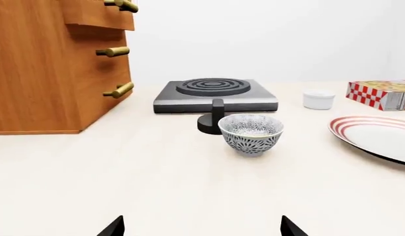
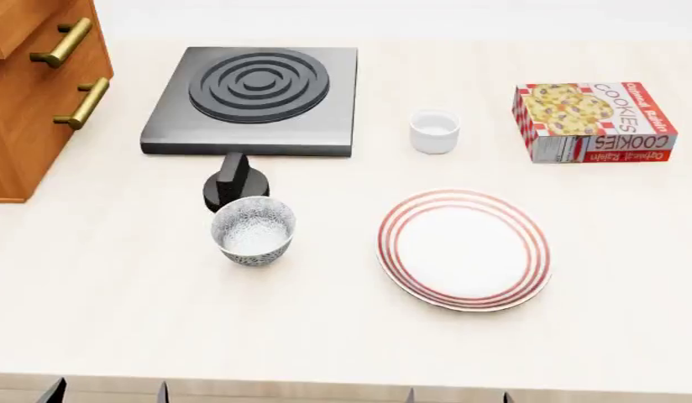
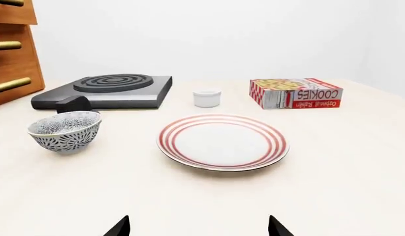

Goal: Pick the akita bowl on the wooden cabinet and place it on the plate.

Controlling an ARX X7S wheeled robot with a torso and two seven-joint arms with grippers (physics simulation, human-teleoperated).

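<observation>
The wooden cabinet [image 2: 27, 101] stands at the table's far left; its top lies outside every view, so the akita bowl on it is out of view. A grey-patterned bowl [image 2: 253, 231] sits upright on the table, in front of the stove's knob. To its right lies the white plate [image 2: 463, 248] with red rings, nothing on it. My left gripper [image 1: 204, 227] is open and holds nothing, low over the table well short of the patterned bowl [image 1: 251, 133]. My right gripper [image 3: 199, 227] is open too, facing the plate [image 3: 222, 141] from the near side.
A black single-burner stove [image 2: 256, 96] sits behind the bowl, its round knob [image 2: 234, 186] almost touching the bowl. A small white cup [image 2: 433, 132] and a red cookies box [image 2: 593, 120] stand at the back right. Brass drawer handles [image 1: 117, 51] stick out from the cabinet.
</observation>
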